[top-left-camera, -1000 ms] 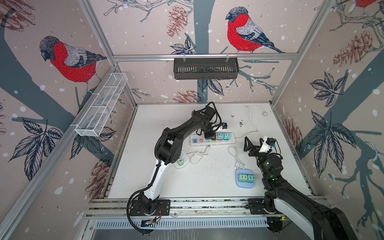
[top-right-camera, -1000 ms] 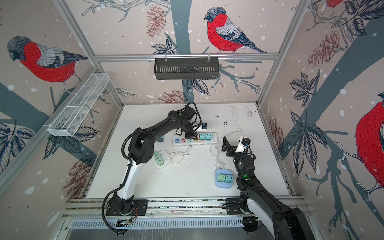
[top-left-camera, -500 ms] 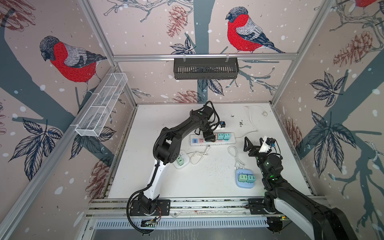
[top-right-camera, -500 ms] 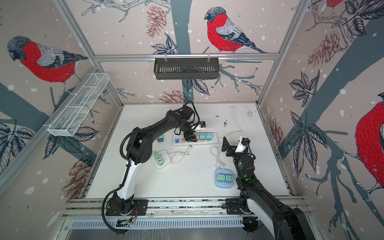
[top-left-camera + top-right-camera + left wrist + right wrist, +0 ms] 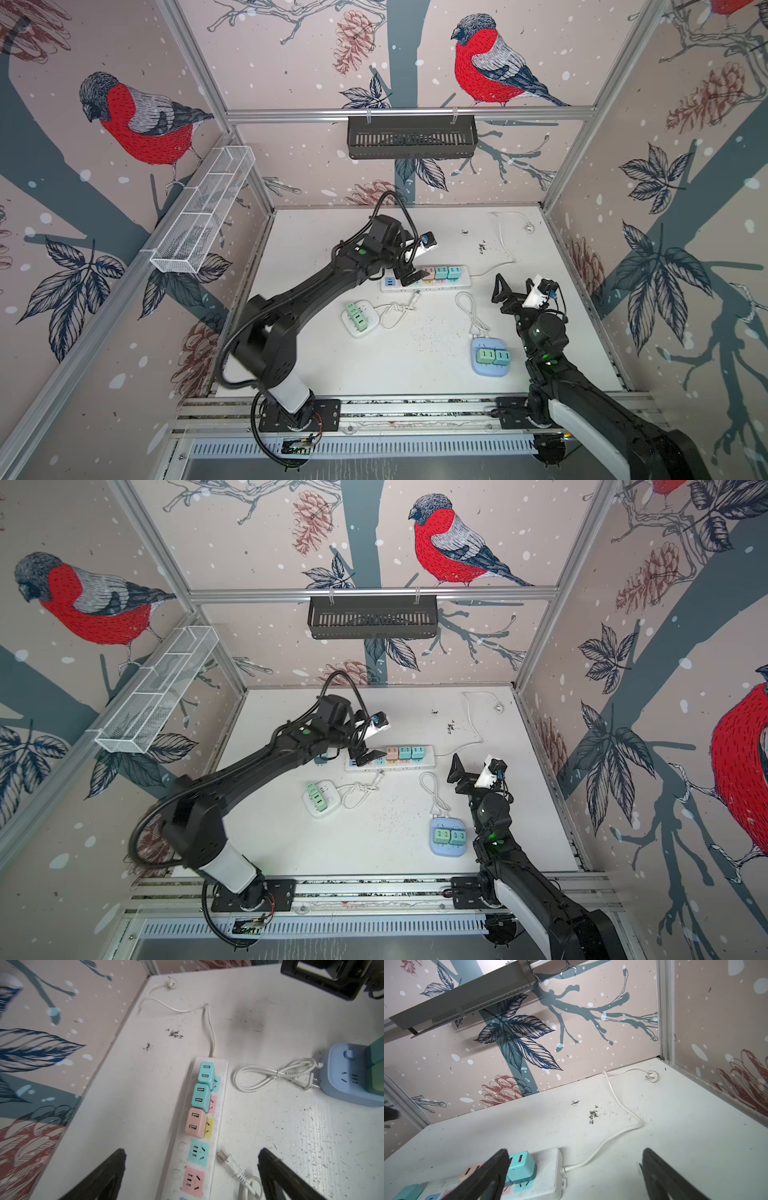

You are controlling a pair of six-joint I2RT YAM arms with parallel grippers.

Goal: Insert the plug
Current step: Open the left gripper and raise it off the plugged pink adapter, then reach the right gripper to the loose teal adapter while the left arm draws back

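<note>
A white power strip (image 5: 465, 283) (image 5: 430, 763) (image 5: 180, 1159) lies at mid-table. A pink plug (image 5: 429, 273) (image 5: 391, 753) (image 5: 196, 1123) stands in its yellow socket, beside two teal plugs (image 5: 201, 1098) (image 5: 521, 1164). My left gripper (image 5: 409, 276) (image 5: 365, 757) (image 5: 192, 1153) hovers open over the strip's free teal and pink sockets, just short of the pink plug, holding nothing. Off to the right of the strip my right gripper (image 5: 514, 291) (image 5: 469, 773) (image 5: 574, 1153) is raised and open, also holding nothing.
A loose white cord plug (image 5: 225, 1159) lies beside the strip. A green-and-white socket cube (image 5: 359, 318) and a blue socket cube (image 5: 490, 357) with two green plugs sit nearer the front. The strip's cord (image 5: 612, 1136) runs to the back right corner.
My left gripper has gone from shut to open at the strip, and the pink plug stays standing in its socket. The right arm has not moved.
</note>
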